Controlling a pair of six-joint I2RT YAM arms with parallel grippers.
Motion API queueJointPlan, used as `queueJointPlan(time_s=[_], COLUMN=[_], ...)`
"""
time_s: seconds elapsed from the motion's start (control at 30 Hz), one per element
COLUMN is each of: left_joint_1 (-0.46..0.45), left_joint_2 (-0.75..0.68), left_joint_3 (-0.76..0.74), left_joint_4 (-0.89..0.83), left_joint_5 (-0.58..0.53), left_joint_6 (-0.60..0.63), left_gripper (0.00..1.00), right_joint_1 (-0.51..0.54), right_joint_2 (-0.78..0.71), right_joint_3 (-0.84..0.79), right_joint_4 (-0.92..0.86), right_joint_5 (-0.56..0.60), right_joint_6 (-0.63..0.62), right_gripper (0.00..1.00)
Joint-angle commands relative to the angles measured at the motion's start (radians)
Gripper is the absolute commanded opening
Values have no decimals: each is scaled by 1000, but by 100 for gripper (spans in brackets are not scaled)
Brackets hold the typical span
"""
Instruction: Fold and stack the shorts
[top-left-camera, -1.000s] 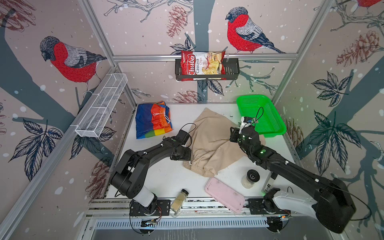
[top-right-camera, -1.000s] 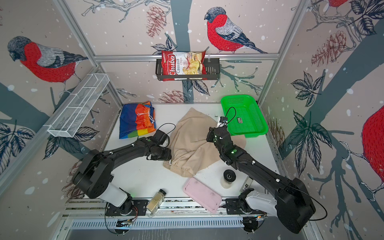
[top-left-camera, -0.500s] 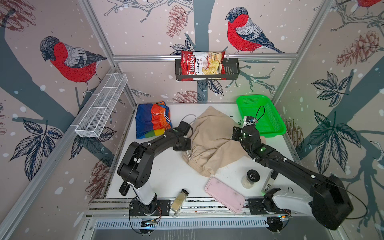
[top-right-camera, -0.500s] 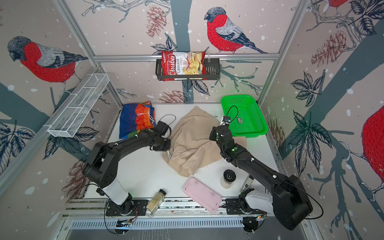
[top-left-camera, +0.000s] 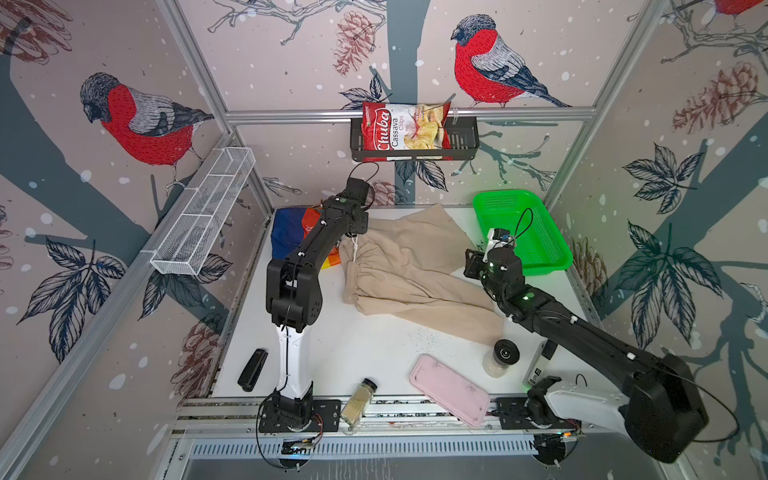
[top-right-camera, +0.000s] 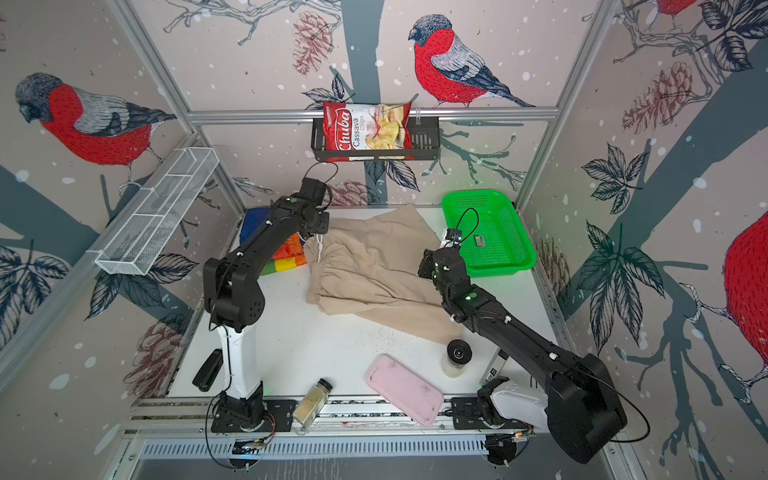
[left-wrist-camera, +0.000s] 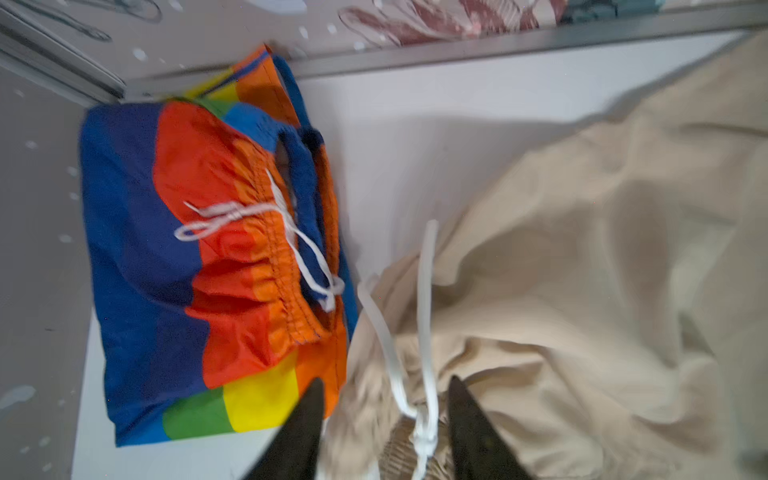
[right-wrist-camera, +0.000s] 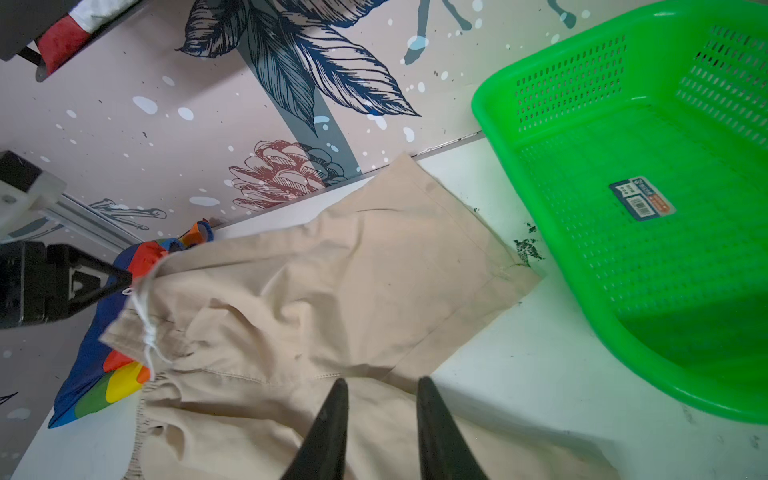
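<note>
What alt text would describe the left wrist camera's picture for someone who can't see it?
The left gripper hangs open over the beige shorts, their white drawstring lying between its two black fingers. Beside them, folded rainbow shorts lie on the white table near the wall.

Rumpled beige shorts (top-left-camera: 409, 266) against folded rainbow shorts (top-left-camera: 286, 235)

Both top views sit high above the front edge, looking down and back over the whole worktop (top-left-camera: 353, 345), almost the same picture. Left wrist cam looks close past the left tool (left-wrist-camera: 385, 380) at the rainbow shorts (left-wrist-camera: 166, 249) and beige shorts (left-wrist-camera: 582, 291); right wrist cam, past the right tool (right-wrist-camera: 382, 380), catches both plus the green basket (right-wrist-camera: 569, 83).
</note>
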Motion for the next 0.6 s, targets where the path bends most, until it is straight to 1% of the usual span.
queueJointPlan(time_s=[0.0,0.03,0.07,0.13,0.27,0.33,0.47,0.53,0.57], left_joint_1=[5,5,5,3,-37,-57,-71,-71,-71], left_joint_2=[38,36,20,-43,-269,-354,-534,-615,-650], left_joint_3=[169,192,185,96,-303,-464,-787,-917,-979], left_joint_4=[-131,-147,-153,-137,17,43,101,138,167], left_joint_5=[-61,-54,-46,-13,100,142,233,274,315], left_joint_6=[30,28,20,-2,-23,-47,-104,-139,-152], left_gripper=[97,97,98,98,98,97,97,97,97], right_joint_1=[-7,-8,-13,-18,-25,-28,-43,-88,-132], right_joint_2=[-21,-18,-12,6,56,78,166,201,215], right_joint_3=[-23,-26,-24,-14,11,18,38,29,15], right_joint_4=[-10,-11,-17,-32,-68,-86,-167,-197,-198], right_joint_5=[35,34,31,23,0,-13,-15,-65,-123], right_joint_6=[-10,-11,-11,-11,-19,-20,-7,25,42], right_gripper=[33,33,33,34,37,37,44,49,52])
